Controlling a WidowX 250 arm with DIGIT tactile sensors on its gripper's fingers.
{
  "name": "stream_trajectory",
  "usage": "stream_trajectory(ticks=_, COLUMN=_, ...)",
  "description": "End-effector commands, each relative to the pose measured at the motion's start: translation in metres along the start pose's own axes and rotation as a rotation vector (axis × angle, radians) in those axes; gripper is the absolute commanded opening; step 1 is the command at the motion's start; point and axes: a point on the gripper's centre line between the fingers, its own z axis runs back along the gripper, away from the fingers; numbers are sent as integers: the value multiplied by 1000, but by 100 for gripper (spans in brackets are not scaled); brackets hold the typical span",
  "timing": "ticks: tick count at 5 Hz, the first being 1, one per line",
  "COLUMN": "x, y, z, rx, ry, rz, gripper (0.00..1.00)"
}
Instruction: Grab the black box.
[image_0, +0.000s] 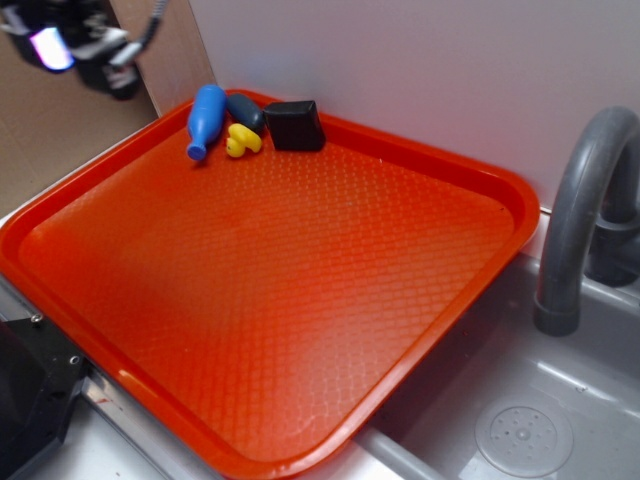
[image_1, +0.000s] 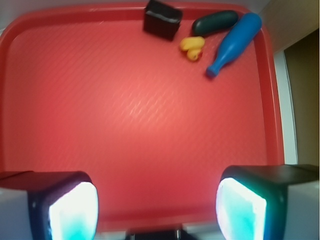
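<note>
The black box (image_0: 294, 125) (image_1: 162, 19) is a small matte block lying in the far corner of the red tray (image_0: 300, 300) (image_1: 125, 110), close to the tray's back rim. My gripper (image_0: 75, 45) (image_1: 157, 207) hangs high above the tray's left side, well away from the box. It is open, and its two glowing pads (image_1: 75, 210) stand wide apart with only bare tray between them.
Beside the box lie a dark grey-blue oval toy (image_0: 245, 110) (image_1: 215, 22), a small yellow toy (image_0: 243, 141) (image_1: 192, 47) and a blue bowling-pin toy (image_0: 205, 120) (image_1: 234, 42). A grey faucet (image_0: 585, 210) and a sink with a drain (image_0: 523, 437) sit at the right.
</note>
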Motion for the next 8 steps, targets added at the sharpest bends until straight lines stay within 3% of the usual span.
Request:
stream_trajectory(ticks=1, x=62, y=18, z=-27, rx=10, ry=-56, rz=132, gripper=100)
stream_trajectory(ticks=2, x=36, y=22, z=-7, rx=7, ry=-65, rz=129, gripper=100)
stream_trajectory(ticks=5, x=39, y=14, z=-14, rx=26, ry=-90, rz=-61, gripper=100)
stream_trajectory(ticks=7, x=67, y=8, z=-29, rx=-52, ry=-83, rz=-331, gripper=100)
stream_trajectory(ticks=8, x=117, y=11, z=-60, rx=-35, ry=-114, rz=-514, gripper=100)
